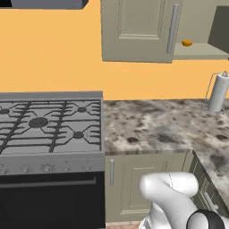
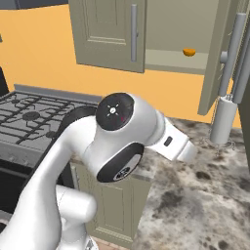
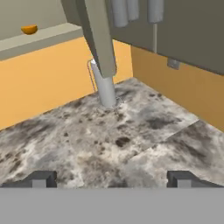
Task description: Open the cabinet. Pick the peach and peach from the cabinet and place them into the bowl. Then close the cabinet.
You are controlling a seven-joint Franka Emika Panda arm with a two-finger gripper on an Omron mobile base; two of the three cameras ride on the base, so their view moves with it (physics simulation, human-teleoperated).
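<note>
Above open claw (image 3: 112,179), shelved peach (image 3: 29,29)

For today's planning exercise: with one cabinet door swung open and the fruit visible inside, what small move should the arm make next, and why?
Probably raise the open pincer toward the orange peach on the cabinet floor: it holds nothing and points low over the counter.

The white arm (image 2: 93,161) rises from the lower left of the right base view, bends at a dark-capped elbow joint and reaches forward and to the right. In the hand view the gripper (image 3: 111,179) holds its two dark fingertips (image 3: 41,178) wide apart, with nothing between them.
</note>
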